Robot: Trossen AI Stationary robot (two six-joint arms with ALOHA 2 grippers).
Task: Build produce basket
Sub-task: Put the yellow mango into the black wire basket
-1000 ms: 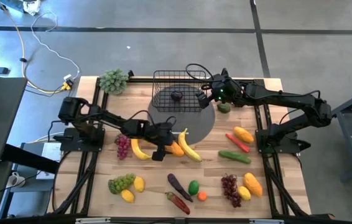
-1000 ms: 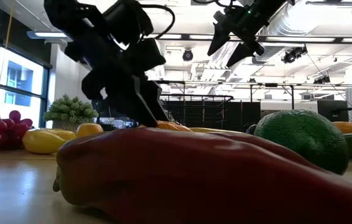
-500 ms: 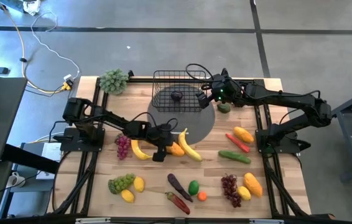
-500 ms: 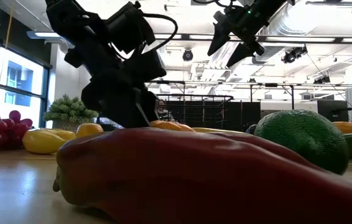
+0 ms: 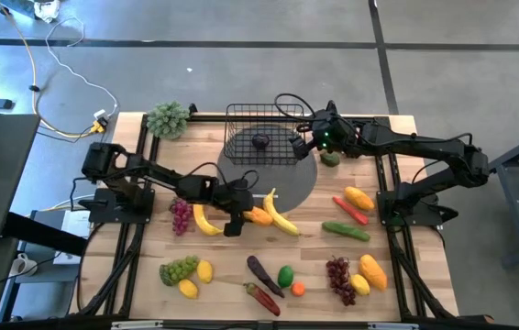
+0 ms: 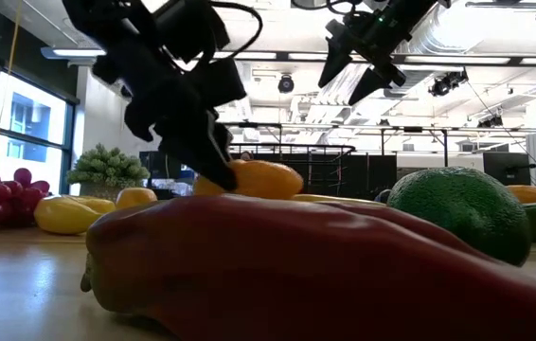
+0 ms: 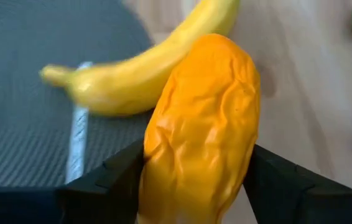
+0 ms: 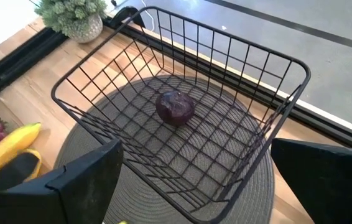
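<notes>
My left gripper is shut on an orange mango near the middle of the table, beside a yellow banana that lies partly on the round grey mat. The low view shows the mango raised above the table. The black wire basket stands on the mat at the far side, with one dark purple fruit on its floor. Over the basket's right rim my right gripper hangs open, holding nothing. My left gripper pinches the mango's two long sides between its fingers, toward the end nearest the wrist. The fingers slant down from the table's left. The mango points away from the wrist, roughly level and lifted off the table.
A second banana and purple grapes lie left of my left gripper. Several more toy fruits and vegetables are scattered along the near and right parts of the table; a red pepper fills the low view. A leafy bunch sits far left.
My left gripper dipped to the orange mango, took hold of it and came up a little. The mango, which lay on the table by the banana, now stands lifted above it.
</notes>
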